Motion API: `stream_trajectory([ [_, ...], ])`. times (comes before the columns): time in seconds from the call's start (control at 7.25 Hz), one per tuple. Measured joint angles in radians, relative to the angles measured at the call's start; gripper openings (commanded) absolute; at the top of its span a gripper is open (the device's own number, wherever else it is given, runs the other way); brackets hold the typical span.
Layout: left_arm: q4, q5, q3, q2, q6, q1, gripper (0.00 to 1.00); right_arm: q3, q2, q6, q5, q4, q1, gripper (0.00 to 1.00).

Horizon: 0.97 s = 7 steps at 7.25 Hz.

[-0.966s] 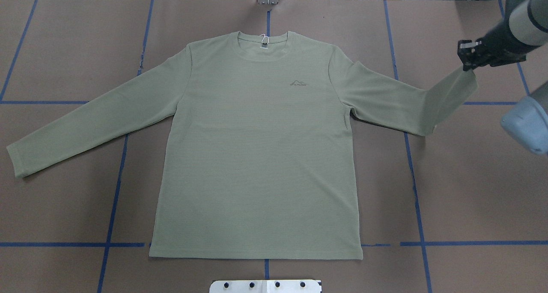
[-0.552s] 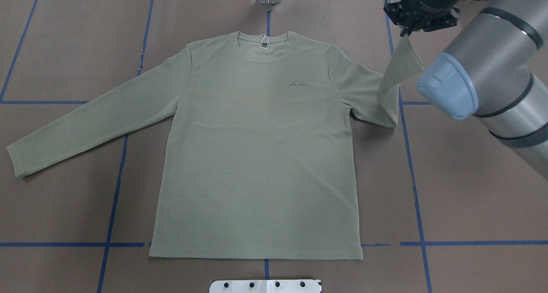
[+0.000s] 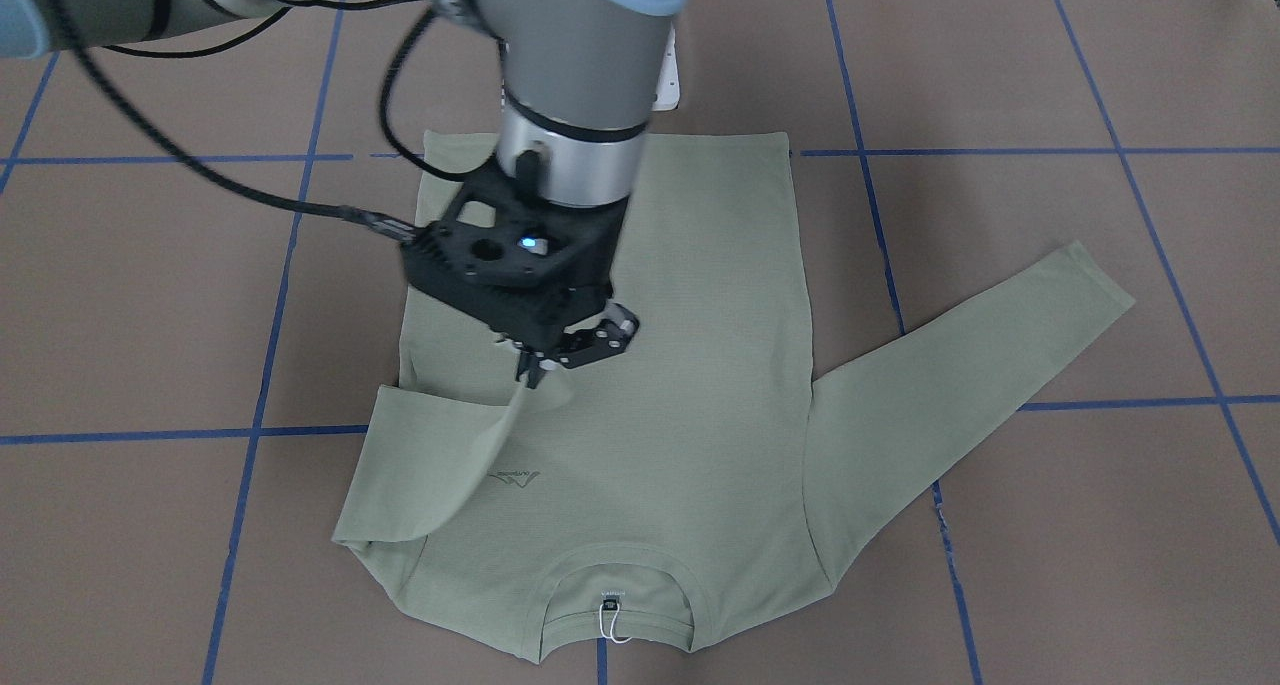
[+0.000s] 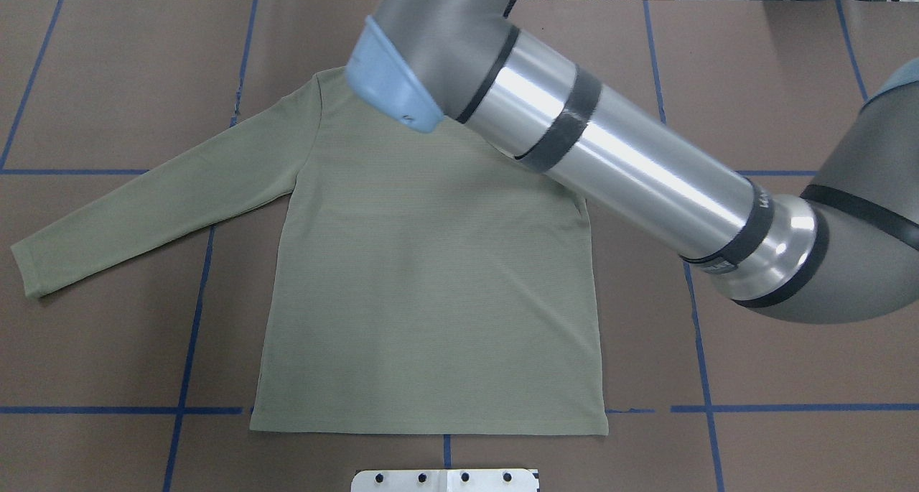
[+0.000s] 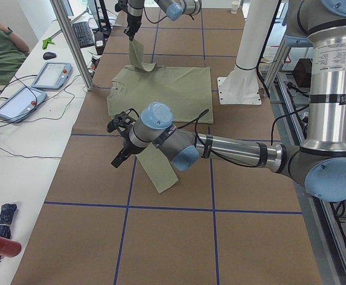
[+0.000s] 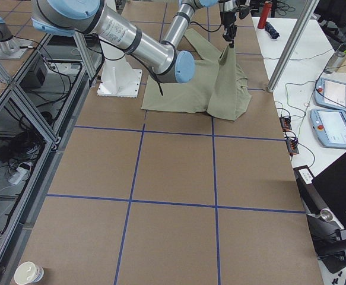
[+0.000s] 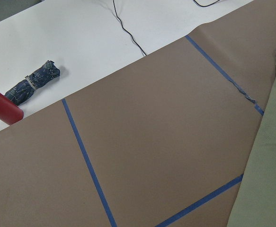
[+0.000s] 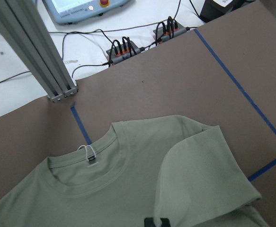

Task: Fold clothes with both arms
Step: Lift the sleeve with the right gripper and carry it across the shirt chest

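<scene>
Recorded right tool clamped on cuff of right sleeve above chest of shirt, laid flat on worktop, sleeve's long axis running from shoulder across chest; left tool empty, whether open or closed not tellable.

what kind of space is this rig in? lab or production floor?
Probably a robotics lab cell: brown-paper table with a blue tape grid, teach pendants on the side bench, aluminium frame post.
</scene>
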Motion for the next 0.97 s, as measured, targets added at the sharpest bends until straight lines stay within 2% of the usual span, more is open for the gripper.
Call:
stream_trajectory([
  [0.14, 0.0, -0.005, -0.001, 0.006, 0.0, 0.0, 1.0, -0.083, 0.039, 0.056, -0.088, 0.077, -0.057, 0.0],
  [0.41, 0.0, -0.013, 0.0, 0.011, 0.0, 0.0, 1.0, -0.148, 0.059, 0.101, -0.219, 0.142, -0.172, 0.0],
  [0.83, 0.0, -0.015, 0.0, 0.016, -0.001, 0.0, 1.0, -0.239, 0.08, 0.146, -0.332, 0.217, -0.276, 0.0],
  [0.97, -0.001, -0.015, 0.0, 0.017, -0.001, 0.0, 1.0, -0.267, 0.086, 0.161, -0.341, 0.254, -0.284, 0.33],
])
